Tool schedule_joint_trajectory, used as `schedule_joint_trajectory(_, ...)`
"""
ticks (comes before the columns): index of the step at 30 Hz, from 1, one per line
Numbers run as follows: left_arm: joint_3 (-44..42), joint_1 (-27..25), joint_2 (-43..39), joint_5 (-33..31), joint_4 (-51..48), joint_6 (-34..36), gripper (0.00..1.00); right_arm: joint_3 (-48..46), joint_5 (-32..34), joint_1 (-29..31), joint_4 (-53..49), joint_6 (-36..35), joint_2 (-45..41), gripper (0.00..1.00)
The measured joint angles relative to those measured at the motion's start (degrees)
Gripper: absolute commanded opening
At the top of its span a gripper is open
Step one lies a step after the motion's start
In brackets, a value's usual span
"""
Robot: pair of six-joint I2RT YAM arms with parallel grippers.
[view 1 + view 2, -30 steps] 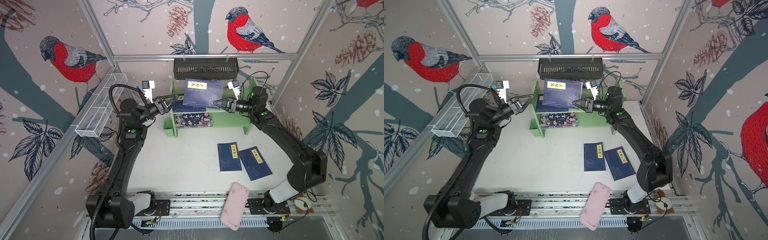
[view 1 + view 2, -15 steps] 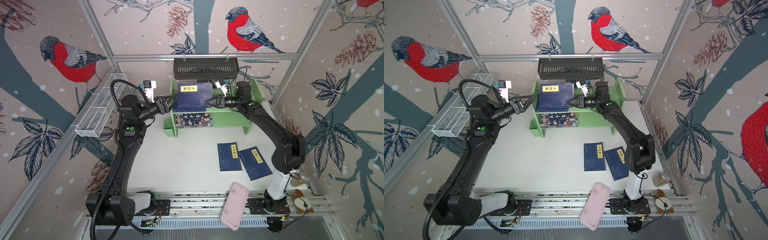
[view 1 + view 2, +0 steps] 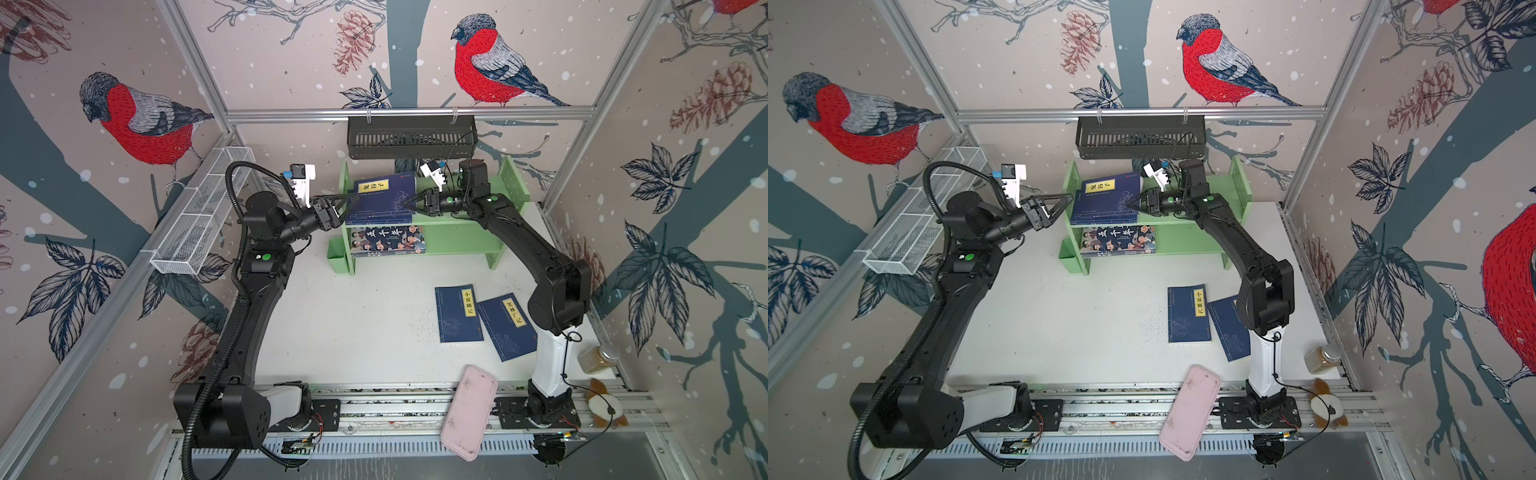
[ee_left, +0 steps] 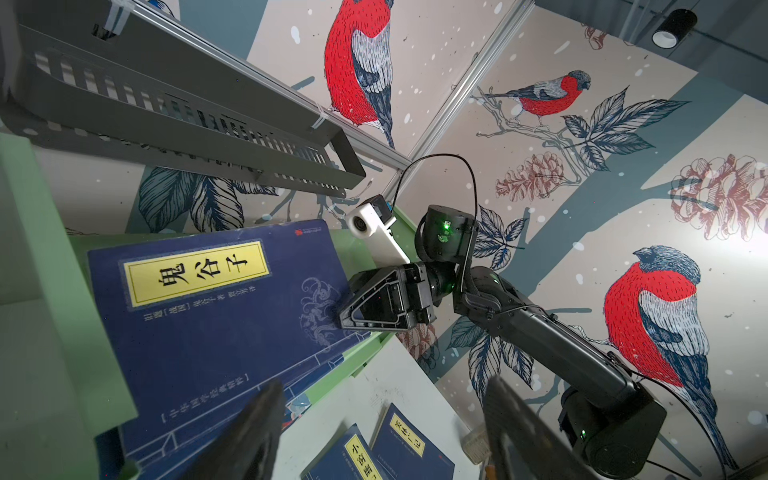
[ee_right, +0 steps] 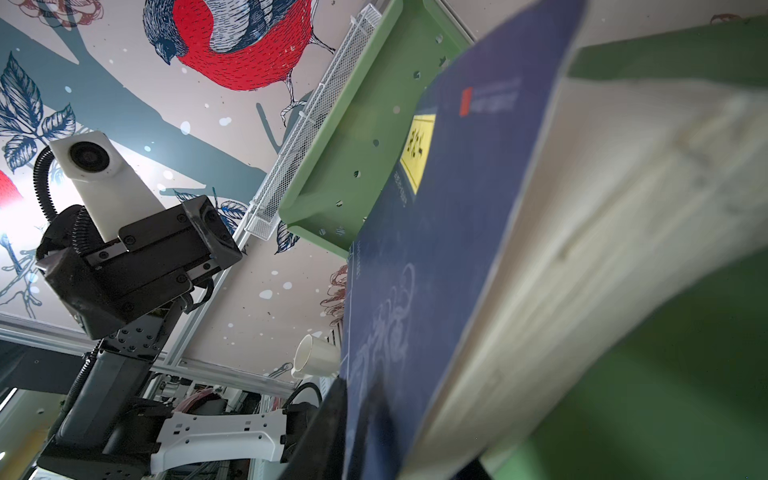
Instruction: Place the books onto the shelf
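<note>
A navy book (image 3: 384, 197) with a yellow label lies on another navy one on the upper tier of the green shelf (image 3: 457, 239). My right gripper (image 3: 402, 204) is at its right edge. The jaws are slightly parted, and one finger (image 5: 322, 424) stands just off the cover. The cartoon-cover book (image 3: 388, 241) lies on the lower tier. Two more navy books (image 3: 459, 313) (image 3: 509, 326) lie flat on the table, partly behind the right arm in a top view. My left gripper (image 3: 351, 199) hangs open and empty by the shelf's left panel, near the top book's left edge.
A black slotted basket (image 3: 411, 137) hangs right above the shelf. A white wire-mesh basket (image 3: 203, 212) runs along the left wall. A pink flat case (image 3: 469, 411) lies over the front rail. A jar (image 3: 598, 357) and a plush toy (image 3: 604, 403) sit at the front right.
My right gripper carried the navy book left and down onto the upper tier's stack, then its jaws loosened. My left gripper stayed almost in place by the shelf.
</note>
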Motion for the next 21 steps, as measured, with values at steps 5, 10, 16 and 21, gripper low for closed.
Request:
schedule_joint_trajectory(5, -0.4, 0.0, 0.0, 0.2, 0.5, 0.0, 0.76, 0.2, 1.6, -0.1, -2.4, -1.4, -0.1, 0.26)
schedule_joint_trajectory(10, -1.5, 0.0, -0.3, 0.5, 0.9, -0.9, 0.76, 0.2, 2.1, -0.1, -3.1, -1.5, -0.4, 0.12)
schedule_joint_trajectory(16, -1.6, 0.0, -0.4, 1.4, 2.1, -1.6, 0.77, -0.6, 2.1, -0.2, -3.1, -1.5, -1.2, 0.08)
schedule_joint_trajectory(21, -1.6, 0.0, -0.4, 1.4, 2.4, -2.1, 0.77, -2.8, 1.0, -0.4, -2.4, -1.2, -2.4, 0.08)
